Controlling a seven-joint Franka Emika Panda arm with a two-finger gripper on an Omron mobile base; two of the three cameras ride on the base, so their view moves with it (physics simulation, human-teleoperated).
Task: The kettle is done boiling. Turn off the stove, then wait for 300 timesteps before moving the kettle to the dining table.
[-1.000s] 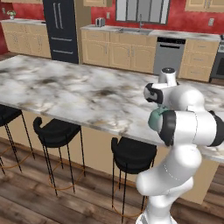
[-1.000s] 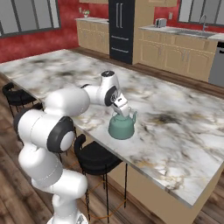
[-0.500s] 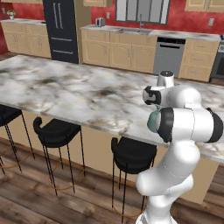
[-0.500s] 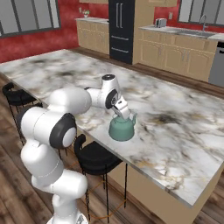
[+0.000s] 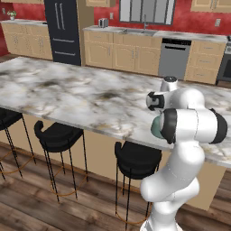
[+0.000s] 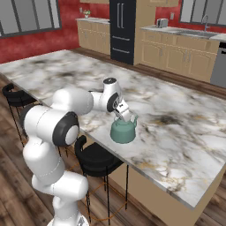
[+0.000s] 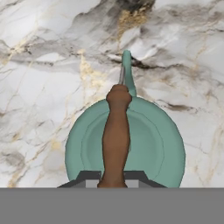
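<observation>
The teal kettle (image 6: 122, 132) stands upright on the marble dining table (image 6: 176, 132), close to its near edge. My gripper (image 6: 126, 115) comes down on it from above and is shut on its brown top handle. In the hand view the kettle (image 7: 153, 148) lies straight below, spout pointing away, and the two dark fingers (image 7: 89, 177) flank the handle's near end. In the left base view my arm hides all but a teal sliver of the kettle (image 5: 156, 128). A dark appliance edge (image 5: 224, 67) at the far right may be the stove; I cannot tell.
Black bar stools (image 5: 58, 135) (image 5: 137, 155) stand along the table's near side, one of them (image 6: 95, 159) right under the kettle's spot. Across the aisle are a black fridge (image 5: 65, 31), wood cabinets and a steel dishwasher (image 5: 173, 58).
The kettle has moved a little on the table. My arm's elbow has shifted slightly, with the hand still at the handle.
</observation>
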